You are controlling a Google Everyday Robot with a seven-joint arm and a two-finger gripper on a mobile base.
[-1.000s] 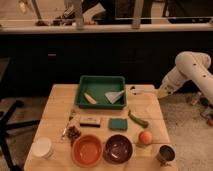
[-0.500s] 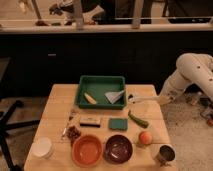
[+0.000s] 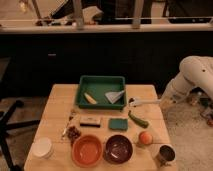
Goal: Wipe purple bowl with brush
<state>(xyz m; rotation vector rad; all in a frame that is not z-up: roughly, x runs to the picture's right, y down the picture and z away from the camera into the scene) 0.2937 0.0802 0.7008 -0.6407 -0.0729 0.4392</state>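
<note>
Looks like a robotics lab: a white robot arm (image 3: 194, 75) holds its hand (image 3: 164, 100), closed on a slim white-handled brush (image 3: 145, 102), at the right edge of a pale wooden tabletop (image 3: 59, 107); a black wheeled chair (image 3: 11, 124) stands left.

The tabletop (image 3: 60, 110) is showing pale wood grain. Along its front edge, the purple bowl (image 3: 118, 148) is presenting a dark, glossy maroon. The orange bowl (image 3: 87, 150) beside it is showing plain orange, and the cup (image 3: 42, 147) at the front left corner is reading white. The tray (image 3: 101, 78) near the back edge is showing solid green. The brush (image 3: 145, 102) is showing a white handle, clamped in the pale gripper (image 3: 161, 101) hanging over the right edge. The chilli-shaped item (image 3: 138, 120) is showing dark green.
</note>
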